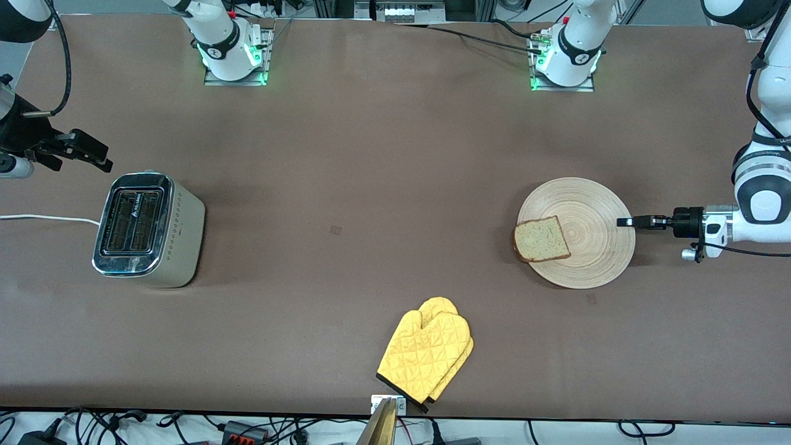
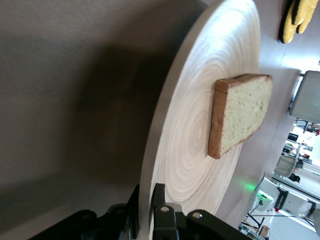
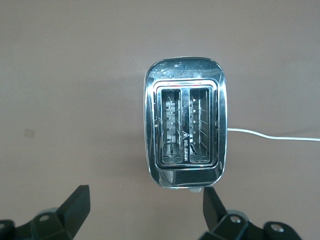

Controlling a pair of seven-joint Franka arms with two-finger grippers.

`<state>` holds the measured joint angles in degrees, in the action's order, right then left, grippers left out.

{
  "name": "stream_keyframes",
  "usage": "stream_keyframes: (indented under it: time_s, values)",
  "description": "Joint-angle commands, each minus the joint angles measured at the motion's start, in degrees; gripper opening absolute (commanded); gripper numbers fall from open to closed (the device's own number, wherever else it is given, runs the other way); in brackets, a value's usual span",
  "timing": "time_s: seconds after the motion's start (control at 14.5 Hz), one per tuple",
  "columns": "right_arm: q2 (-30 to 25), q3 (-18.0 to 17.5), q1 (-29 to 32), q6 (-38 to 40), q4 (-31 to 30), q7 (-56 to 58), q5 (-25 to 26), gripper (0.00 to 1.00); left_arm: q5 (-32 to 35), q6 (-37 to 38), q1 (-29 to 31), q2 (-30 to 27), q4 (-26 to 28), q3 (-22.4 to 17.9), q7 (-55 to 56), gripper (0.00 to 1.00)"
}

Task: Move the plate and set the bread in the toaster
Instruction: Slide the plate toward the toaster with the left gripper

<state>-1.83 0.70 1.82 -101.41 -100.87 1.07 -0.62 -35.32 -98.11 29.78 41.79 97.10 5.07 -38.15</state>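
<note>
Plate (image 1: 587,259) moving is starting: my left pincer (image 1: 625,222) is pinching its three-o'clock rim, needing a steady slide, while my right pincer (image 1: 86,151) is waiting wide by the toaster (image 1: 148,228).

- yellow quilted oven mitt (image 1: 426,352) flat on the brown table (image 1: 371,154), near the table edge closest to the front camera, roughly mid-length; black trim at the cuff
- mitt corner also shows in the left wrist view (image 2: 297,20)
- small metal bracket (image 1: 388,405) at the table edge, touching the mitt's cuff
- tangle of black cables (image 1: 185,426) below the table edge
</note>
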Motion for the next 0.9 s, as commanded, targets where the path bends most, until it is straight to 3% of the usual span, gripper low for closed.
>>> stream_keyframes:
  time_s: [0.0, 0.28, 0.83]
  values:
    - [-0.5, -0.4, 0.1, -0.6, -0.8, 0.8, 0.8, 1.00, -1.5, 4.8, -1.6, 0.0, -2.7, 0.2, 3.4, 0.01]
    - [-0.5, -0.4, 0.1, -0.6, -0.8, 1.0, 0.8, 1.00, -9.6, 9.8, -4.7, 0.2, -3.3, 0.3, 4.8, 0.00]
    - [-0.5, -0.4, -0.1, -0.4, -0.9, 0.1, 0.8, 1.00, -23.1, 9.8, -19.7, 1.2, -4.1, 0.3, 5.5, 0.00]
